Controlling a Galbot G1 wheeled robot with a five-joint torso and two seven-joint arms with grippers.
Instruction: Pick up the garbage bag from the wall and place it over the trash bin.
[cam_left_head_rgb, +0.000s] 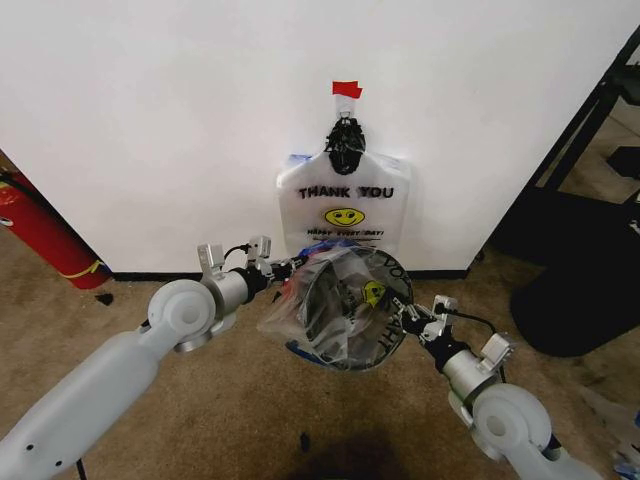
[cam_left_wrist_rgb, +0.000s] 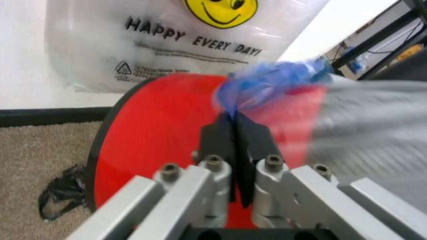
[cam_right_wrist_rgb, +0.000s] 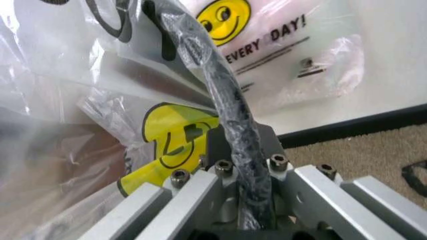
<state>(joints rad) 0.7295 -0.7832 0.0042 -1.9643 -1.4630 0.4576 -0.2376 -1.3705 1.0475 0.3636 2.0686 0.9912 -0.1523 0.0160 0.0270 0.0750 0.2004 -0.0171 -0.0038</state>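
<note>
Two pale grey robot arms with silver metal ends.

Left arm (cam_left_head_rgb: 90, 395): smooth light-grey shell, round ball-like joint, silver cylindrical wrist with a small white block on top, thin black cable looping to the left end effector (cam_left_head_rgb: 285, 267). Right arm (cam_left_head_rgb: 515, 425): same grey shell and round joint, silver wrist, black cable to the right end effector (cam_left_head_rgb: 408, 318). Wrist views: brushed aluminium bars, hex-socket screws in silver collars, black fingers (cam_left_wrist_rgb: 227, 137) set in a dark base.
</note>
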